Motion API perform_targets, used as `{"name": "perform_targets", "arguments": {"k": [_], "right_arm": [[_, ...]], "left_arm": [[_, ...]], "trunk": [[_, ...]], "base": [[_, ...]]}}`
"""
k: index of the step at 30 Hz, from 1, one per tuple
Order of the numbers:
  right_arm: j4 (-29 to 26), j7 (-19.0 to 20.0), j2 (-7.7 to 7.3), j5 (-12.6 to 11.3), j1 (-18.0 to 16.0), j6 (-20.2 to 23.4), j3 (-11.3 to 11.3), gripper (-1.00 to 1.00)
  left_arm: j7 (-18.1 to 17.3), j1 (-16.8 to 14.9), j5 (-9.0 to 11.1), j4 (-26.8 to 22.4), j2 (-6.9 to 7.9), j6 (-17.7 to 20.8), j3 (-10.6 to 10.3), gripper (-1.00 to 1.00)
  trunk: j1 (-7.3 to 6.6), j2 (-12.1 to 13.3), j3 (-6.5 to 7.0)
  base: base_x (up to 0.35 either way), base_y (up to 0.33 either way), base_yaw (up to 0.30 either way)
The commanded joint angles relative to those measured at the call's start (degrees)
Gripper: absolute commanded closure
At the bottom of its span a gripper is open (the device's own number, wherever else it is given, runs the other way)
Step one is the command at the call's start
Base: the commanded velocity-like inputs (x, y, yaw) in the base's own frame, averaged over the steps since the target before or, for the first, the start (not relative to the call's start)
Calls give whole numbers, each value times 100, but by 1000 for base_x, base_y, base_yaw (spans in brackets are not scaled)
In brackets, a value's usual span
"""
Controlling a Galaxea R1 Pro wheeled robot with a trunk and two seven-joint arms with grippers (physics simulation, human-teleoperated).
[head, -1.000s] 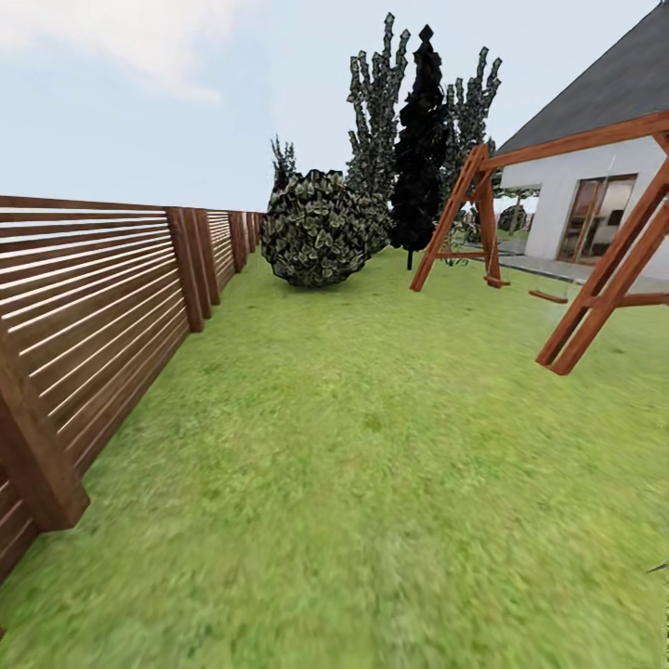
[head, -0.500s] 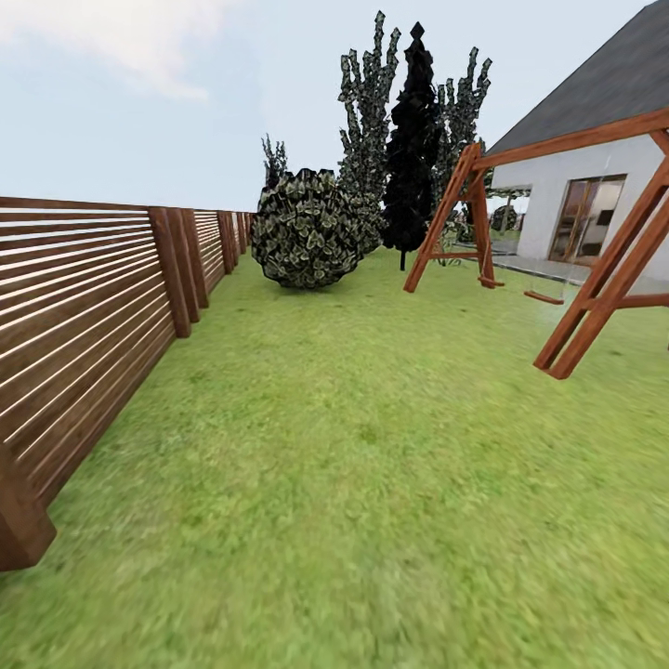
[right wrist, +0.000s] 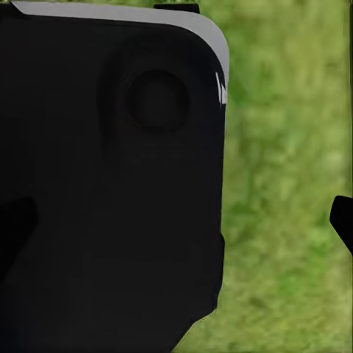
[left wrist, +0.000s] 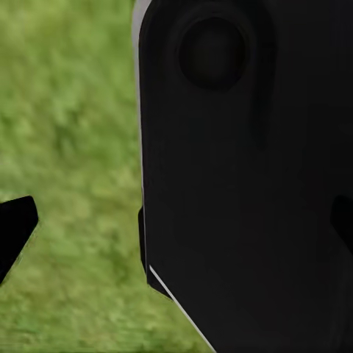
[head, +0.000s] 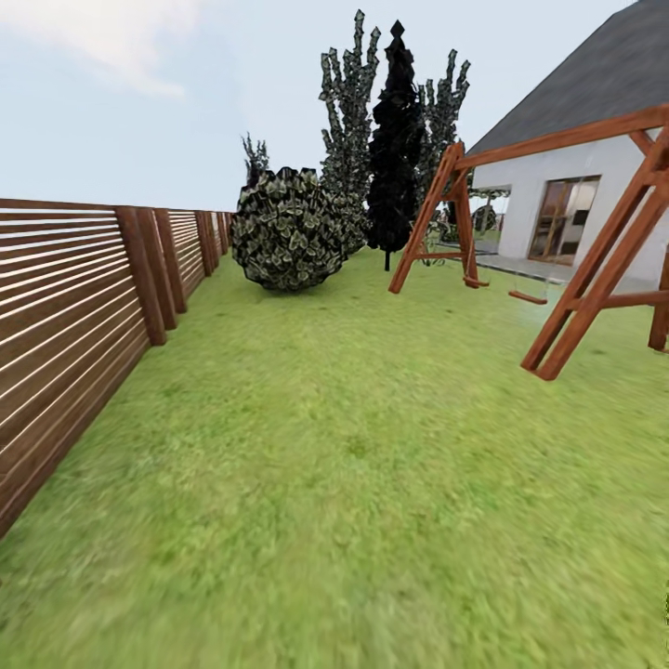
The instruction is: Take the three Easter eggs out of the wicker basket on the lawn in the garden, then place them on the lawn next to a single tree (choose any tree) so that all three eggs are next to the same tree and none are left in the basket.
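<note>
The lawn [head: 353,446] spreads wide and green ahead of me in the head view, inside the fenced garden. The Easter eggs and the wicker basket are out of view; trees are in view at the far end. In the left wrist view my left gripper [left wrist: 176,228] hangs over grass beside a black part of my own body, its dark fingertips [left wrist: 13,228] far apart at the picture's edges. My right gripper [right wrist: 176,220] looks the same, one fingertip [right wrist: 343,219] showing against the grass. Neither holds anything.
A brown slatted fence [head: 65,307] runs along the left. A round leafy bush [head: 286,230] and dark narrow cypress-like trees [head: 398,139] stand at the far end. A wooden swing frame [head: 576,279] stands at the right, with the white house [head: 576,195] behind it.
The whole head view has shifted left and the near fence post has slid out of frame: the camera has moved forward and turned right. The garden's things have not moved.
</note>
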Motion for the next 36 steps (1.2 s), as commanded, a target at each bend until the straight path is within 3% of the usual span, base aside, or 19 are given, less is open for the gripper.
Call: {"name": "perform_targets", "arguments": {"k": [1,8,36], "right_arm": [[4,8,-1,-5,-5,1,-3,-100],[4,6,0,-11,-5,-2,-3,-100],[4,6,0,-10,-5,-11,5,-100]], "left_arm": [[-3,5,-1,-13,1,0,3,-100],[-3,5,-1,-13,2,0,1,-100],[-3,5,-1,-13,0,0,5,-100]], "trunk": [[4,-2,-4],[4,-2,4],[4,-2,4]], "base": [[346,0,-292],[346,0,-212],[346,0,-4]]}}
